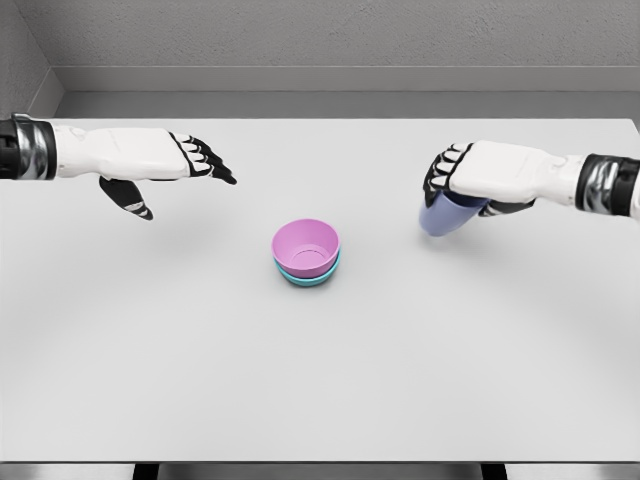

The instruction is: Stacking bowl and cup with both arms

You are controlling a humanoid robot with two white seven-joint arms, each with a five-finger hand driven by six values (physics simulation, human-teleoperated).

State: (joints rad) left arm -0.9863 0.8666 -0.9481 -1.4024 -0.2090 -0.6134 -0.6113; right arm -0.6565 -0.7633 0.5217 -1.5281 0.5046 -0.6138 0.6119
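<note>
The white bench fills nearly the whole head view, bare apart from the task's things, with a grey wall behind its far edge and its near edge showing at the bottom of the picture.

The left arm comes in at the upper left, and its left hand hangs over the bench with fingers stretched forward and thumb dropped below, wide and holding nothing. The right arm comes in at the upper right; the right hand is wrapped over the top of a lavender cup, which tilts so that its lower part sticks out beneath the fingers. Whether the cup touches the bench or is just clear of it I cannot tell.

Near the middle sits a pink bowl nested in a teal bowl, of which only a thin rim shows below the pink one. The bowls are well apart from both hands.

By the look of it, the bowl stacking is done and the cup step is in hand. The next move would call for carrying the cup leftward and toward the robot, over the pink bowl, righting it, and lowering it inside.

Nothing stands between cup and bowls, and the stack is far from every bench edge, so there is ample room.
</note>
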